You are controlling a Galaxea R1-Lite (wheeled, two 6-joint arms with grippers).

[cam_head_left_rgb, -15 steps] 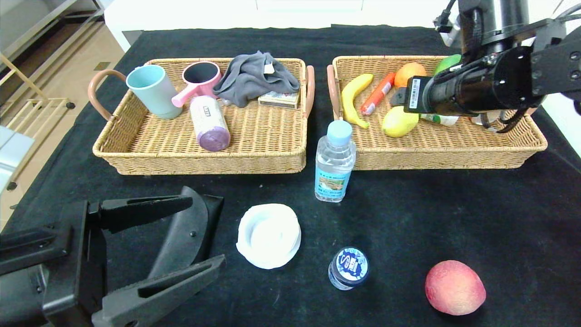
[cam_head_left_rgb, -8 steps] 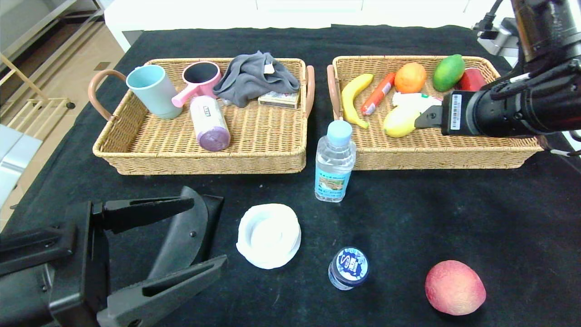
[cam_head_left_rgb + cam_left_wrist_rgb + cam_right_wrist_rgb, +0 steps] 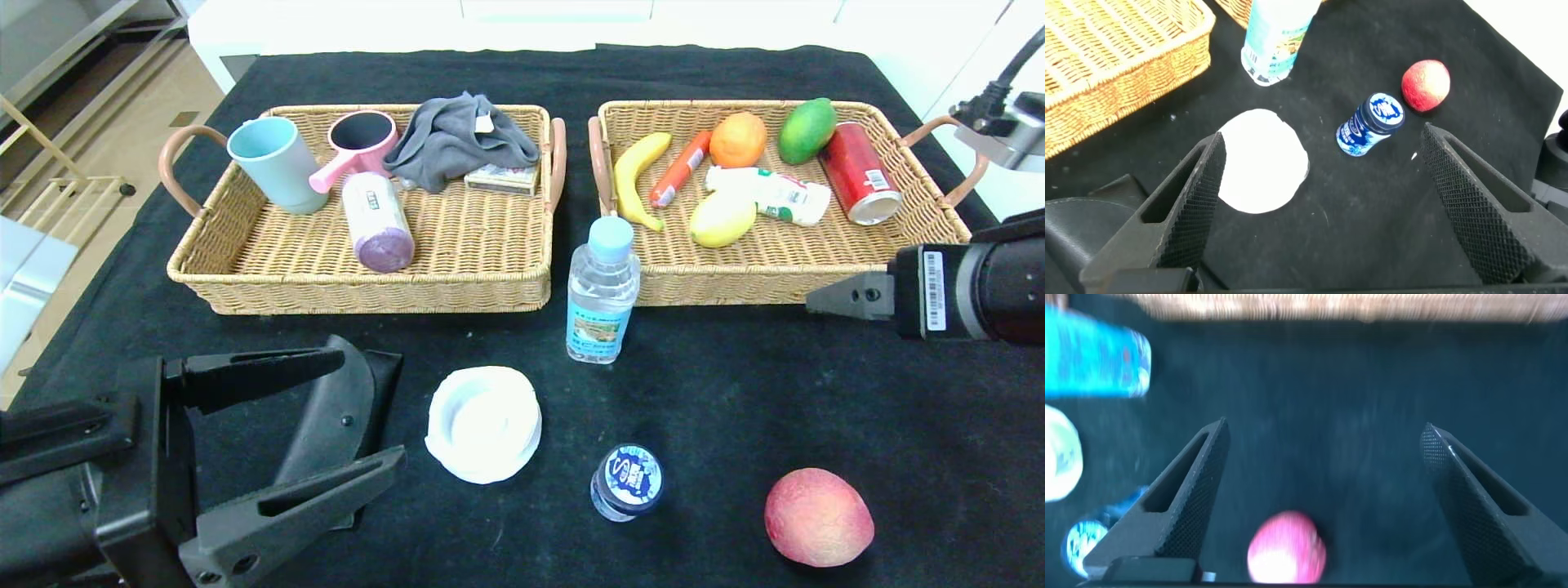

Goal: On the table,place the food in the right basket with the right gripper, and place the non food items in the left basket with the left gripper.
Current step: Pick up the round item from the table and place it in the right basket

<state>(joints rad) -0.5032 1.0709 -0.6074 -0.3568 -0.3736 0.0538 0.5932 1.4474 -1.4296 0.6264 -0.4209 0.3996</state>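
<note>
Peach (image 3: pixel 818 517) near table front edge; right gripper (image 3: pixel 1323 498) spread wide, empty, above.

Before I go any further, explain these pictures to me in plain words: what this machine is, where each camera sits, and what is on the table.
This is a two-armed robot sorting items into baskets. The big picture comes from a camera on its head, looking down at a black table; the two small ones come from cameras on its wrists.

The left claw waits open near the table's front edge, holding nothing. The right claw, also open and empty, hangs above the table in front of the right basket, which holds fruit, a sausage and a red can. The left basket holds cups, a cloth and other non-food items.

Still loose on the table: a peach, a standing water bottle, a small blue-capped bottle and a white lid-like object.
</note>
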